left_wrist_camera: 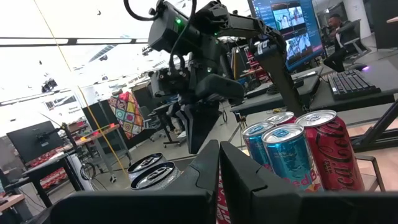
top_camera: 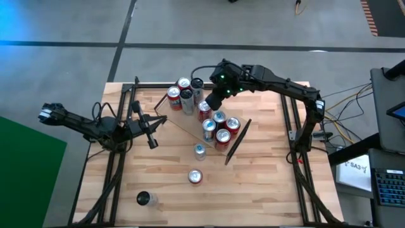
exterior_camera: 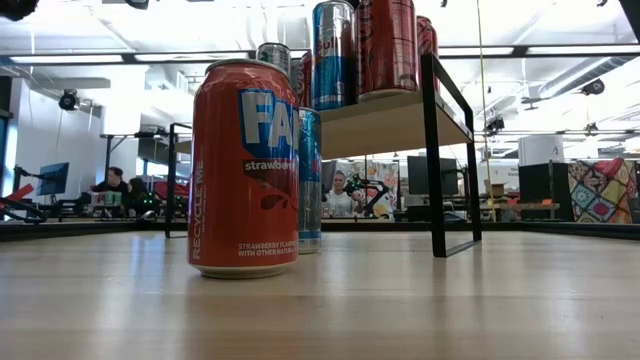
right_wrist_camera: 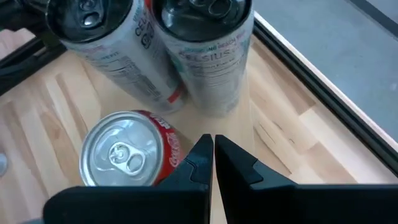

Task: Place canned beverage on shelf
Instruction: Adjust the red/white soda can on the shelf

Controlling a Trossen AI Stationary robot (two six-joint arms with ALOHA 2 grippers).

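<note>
Right claw (top_camera: 207, 104), fingers pressed together and empty, hovers over the shelf (top_camera: 190, 124) beside a red cola can (right_wrist_camera: 127, 149); left claw (top_camera: 150, 140), likewise closed and empty, waits at the table's left. The step appears to lie between placements: three cans, among them a strawberry soda can (top_camera: 195, 177), stand on the table (top_camera: 266, 183), so the next move calls for reaching one and opening to grasp it.

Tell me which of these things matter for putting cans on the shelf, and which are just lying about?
Job:
shelf
cans already on it
loose cans on the table
right gripper, shut, above the shelf
left gripper, shut

Lying about:
keyboard and monitor
cables
</note>
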